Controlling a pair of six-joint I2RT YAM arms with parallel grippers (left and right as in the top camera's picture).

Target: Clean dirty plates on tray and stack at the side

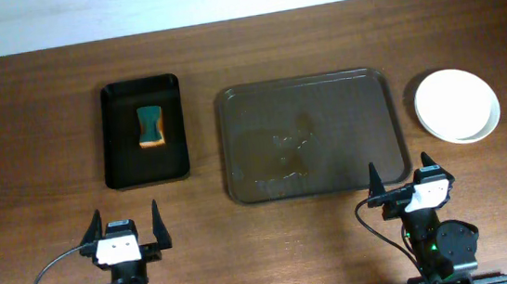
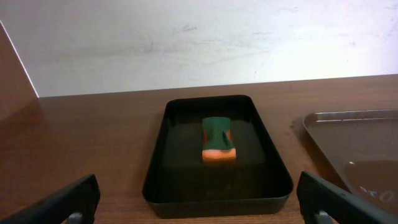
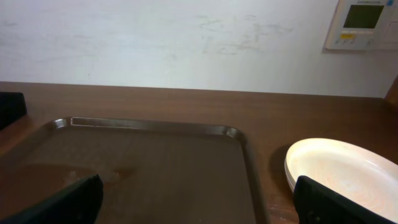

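The large dark brown tray (image 1: 309, 137) lies in the middle of the table with no plates on it, only wet smears; it also shows in the right wrist view (image 3: 149, 168) and the left wrist view (image 2: 354, 143). The white plates (image 1: 456, 104) sit stacked on the table right of the tray, plain white, also in the right wrist view (image 3: 342, 171). My left gripper (image 1: 126, 224) is open and empty at the front left. My right gripper (image 1: 401, 176) is open and empty at the tray's front right corner.
A smaller black tray (image 1: 143, 131) stands left of the brown tray and holds a green and orange sponge (image 1: 150, 125), also seen in the left wrist view (image 2: 219, 138). A white wall runs behind the table's far edge.
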